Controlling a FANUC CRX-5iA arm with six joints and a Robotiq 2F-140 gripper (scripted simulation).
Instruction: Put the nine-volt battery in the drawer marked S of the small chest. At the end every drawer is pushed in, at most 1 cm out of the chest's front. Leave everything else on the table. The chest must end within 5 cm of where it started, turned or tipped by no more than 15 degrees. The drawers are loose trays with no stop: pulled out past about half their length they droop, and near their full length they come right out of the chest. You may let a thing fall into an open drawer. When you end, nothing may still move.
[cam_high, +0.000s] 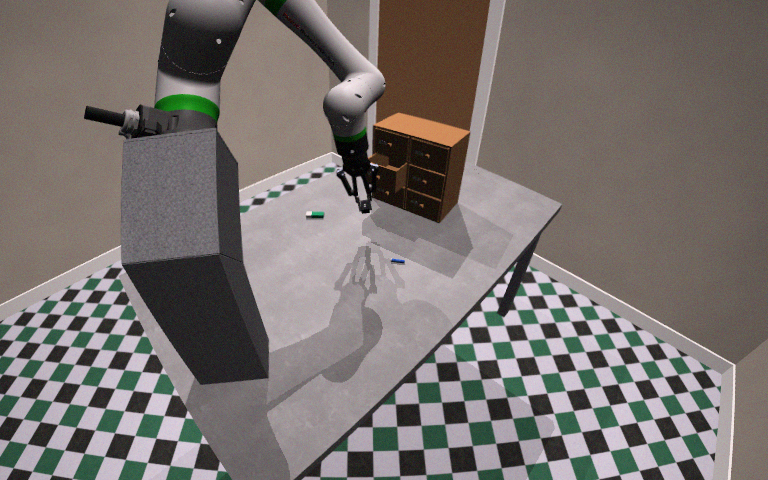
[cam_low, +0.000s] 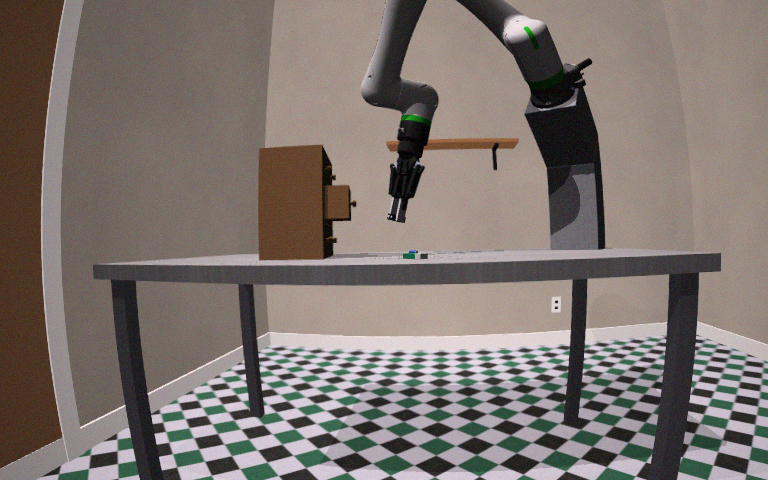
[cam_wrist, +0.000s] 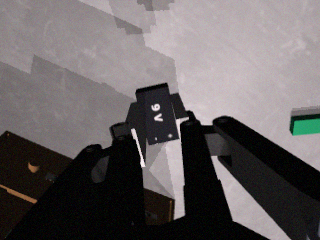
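From above, we see our gripper (cam_high: 365, 204) hanging over the worktop (cam_high: 317, 283), just in front of the small chest (cam_high: 421, 164), whose middle left drawer (cam_high: 390, 172) stands pulled out right beside the gripper's wrist. A green and white object (cam_high: 314, 213) lies on the worktop to the gripper's side away from the chest, and a small blue one (cam_high: 398, 260) lies nearer the worktop's front edge.

From the side, our gripper (cam_low: 398, 213) hangs well above the worktop (cam_low: 396, 267), tilted, level with the open drawer (cam_low: 338, 202) and apart from it.

At the wrist, our fingers stand nearly closed, clamped on the nine-volt battery (cam_wrist: 158, 115), its dark body sticking out past the tips.
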